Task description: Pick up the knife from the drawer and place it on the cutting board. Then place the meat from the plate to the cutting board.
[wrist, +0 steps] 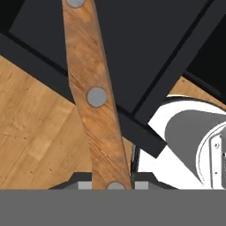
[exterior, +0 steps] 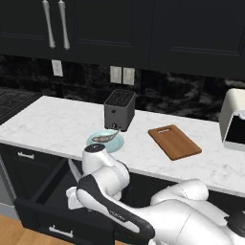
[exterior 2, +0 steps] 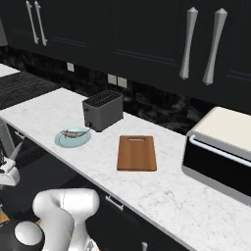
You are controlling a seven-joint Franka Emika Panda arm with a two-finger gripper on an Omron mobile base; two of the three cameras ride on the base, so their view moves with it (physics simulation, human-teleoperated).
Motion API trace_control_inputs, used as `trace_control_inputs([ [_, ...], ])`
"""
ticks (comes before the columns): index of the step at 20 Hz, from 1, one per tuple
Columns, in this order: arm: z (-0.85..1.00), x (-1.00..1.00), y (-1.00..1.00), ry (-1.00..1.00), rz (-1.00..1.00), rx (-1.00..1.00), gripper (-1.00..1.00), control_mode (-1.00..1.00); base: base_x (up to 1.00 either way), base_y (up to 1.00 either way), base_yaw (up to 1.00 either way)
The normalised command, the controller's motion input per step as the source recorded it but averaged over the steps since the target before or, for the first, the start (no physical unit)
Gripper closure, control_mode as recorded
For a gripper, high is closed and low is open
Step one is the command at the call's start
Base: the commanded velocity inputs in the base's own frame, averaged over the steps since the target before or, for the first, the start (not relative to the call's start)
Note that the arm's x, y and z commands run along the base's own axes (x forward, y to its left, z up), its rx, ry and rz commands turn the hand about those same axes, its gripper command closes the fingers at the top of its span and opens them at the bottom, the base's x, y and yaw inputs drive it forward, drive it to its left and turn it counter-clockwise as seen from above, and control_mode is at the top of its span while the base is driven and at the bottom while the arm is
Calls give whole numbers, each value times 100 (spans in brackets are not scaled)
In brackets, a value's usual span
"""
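Gripper clamped on the knife handle above the open drawer, meat on plate

In the left base view, the meat is lying on the plate before the toaster; the cutting board is sitting to their right, the drawer standing open at lower left.

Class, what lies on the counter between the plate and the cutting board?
Nothing: bare white counter separates plate and cutting board, clearest in the right base view.
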Motion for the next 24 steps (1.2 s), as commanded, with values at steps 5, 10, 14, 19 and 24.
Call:
trace_control_inputs([
  [5, 100, -1, -100, -13, 1, -3, 100, -100, 0, 0, 0],
  [10, 89, 28, -100, -8, 2, -2, 100, -100, 0, 0, 0],
  [14, 96, 79, -100, -2, -2, -3, 100, -100, 0, 0, 0],
  [19, 64, 100, -100, 5, -5, 0, 100, -100, 0, 0, 0],
  [24, -25, 100, -100, 25, 1, -1, 100, -100, 0, 0, 0],
])
